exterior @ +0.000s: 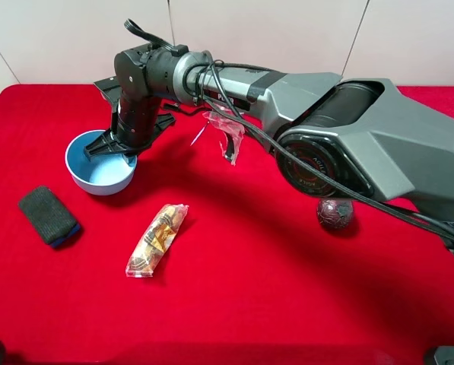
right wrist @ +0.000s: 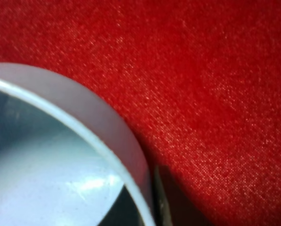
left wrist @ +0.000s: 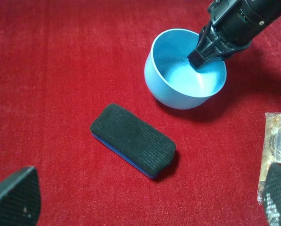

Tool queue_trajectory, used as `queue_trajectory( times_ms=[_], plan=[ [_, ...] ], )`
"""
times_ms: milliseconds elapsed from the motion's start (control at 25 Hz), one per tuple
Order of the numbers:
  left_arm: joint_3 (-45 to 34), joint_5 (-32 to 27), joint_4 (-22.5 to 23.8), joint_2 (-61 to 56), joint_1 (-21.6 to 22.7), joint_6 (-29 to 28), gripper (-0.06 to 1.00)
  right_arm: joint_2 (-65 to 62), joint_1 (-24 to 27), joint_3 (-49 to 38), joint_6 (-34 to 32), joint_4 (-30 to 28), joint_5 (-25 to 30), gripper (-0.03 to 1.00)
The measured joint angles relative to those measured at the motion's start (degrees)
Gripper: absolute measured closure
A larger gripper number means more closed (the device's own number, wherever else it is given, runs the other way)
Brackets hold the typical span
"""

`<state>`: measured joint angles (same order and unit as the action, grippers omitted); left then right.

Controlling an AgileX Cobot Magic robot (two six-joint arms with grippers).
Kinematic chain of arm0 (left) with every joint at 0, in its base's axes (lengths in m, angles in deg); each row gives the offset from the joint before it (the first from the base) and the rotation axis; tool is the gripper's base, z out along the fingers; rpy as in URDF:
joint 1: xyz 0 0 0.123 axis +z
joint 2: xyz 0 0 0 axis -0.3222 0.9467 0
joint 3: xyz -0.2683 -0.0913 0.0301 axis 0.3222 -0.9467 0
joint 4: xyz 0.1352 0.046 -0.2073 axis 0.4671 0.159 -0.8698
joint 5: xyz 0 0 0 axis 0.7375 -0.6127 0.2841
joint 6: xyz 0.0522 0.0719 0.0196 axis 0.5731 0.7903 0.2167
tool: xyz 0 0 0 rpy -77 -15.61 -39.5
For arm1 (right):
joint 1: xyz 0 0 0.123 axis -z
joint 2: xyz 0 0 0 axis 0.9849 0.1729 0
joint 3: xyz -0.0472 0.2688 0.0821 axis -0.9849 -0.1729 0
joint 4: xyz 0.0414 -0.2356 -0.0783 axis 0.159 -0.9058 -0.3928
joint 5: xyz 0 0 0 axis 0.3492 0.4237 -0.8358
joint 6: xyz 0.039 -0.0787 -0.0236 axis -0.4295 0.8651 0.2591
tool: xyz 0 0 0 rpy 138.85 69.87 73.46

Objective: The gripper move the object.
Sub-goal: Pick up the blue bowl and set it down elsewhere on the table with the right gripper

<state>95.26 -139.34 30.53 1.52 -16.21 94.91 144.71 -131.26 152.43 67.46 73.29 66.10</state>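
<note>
The light blue bowl (exterior: 97, 172) stands upright on the red cloth at the left, also in the left wrist view (left wrist: 178, 82) and close up in the right wrist view (right wrist: 60, 155). My right arm reaches across the middle, and its black gripper (exterior: 120, 150) points down at the bowl's right rim. One finger (left wrist: 205, 52) is inside the bowl and a dark finger edge (right wrist: 158, 200) lies against the outer wall, so it is closed on the rim. My left gripper (left wrist: 145, 202) is open and empty, hovering over the cloth near the black pad.
A black pad with a blue base (exterior: 49, 215) lies left of the bowl's front, also in the left wrist view (left wrist: 133, 140). A clear snack packet (exterior: 157, 239) lies mid-table. A dark ball (exterior: 334, 214) sits at the right. A crumpled clear bag (exterior: 225, 131) lies on the cloth by the right arm.
</note>
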Motion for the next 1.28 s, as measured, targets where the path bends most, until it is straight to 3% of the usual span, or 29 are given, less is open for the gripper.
queue_trajectory(
  times_ms=[280,400,520,640,1280],
  plan=[
    [0.00,0.00,0.00,0.00,0.00,0.00,0.01,0.11,0.00,0.00,-0.19,0.16,0.00,0.95],
    [0.00,0.00,0.00,0.00,0.00,0.00,0.01,0.69,0.00,0.00,-0.19,0.16,0.53,0.80],
    [0.00,0.00,0.00,0.00,0.00,0.00,0.01,0.68,0.00,0.00,-0.19,0.65,0.53,0.56],
    [0.00,0.00,0.00,0.00,0.00,0.00,0.01,0.63,-0.18,0.14,-0.19,0.70,0.53,0.41],
    [0.00,0.00,0.00,0.00,0.00,0.00,0.01,-3.54,-0.18,0.19,-0.13,-0.02,2.90,0.37]
  ],
)
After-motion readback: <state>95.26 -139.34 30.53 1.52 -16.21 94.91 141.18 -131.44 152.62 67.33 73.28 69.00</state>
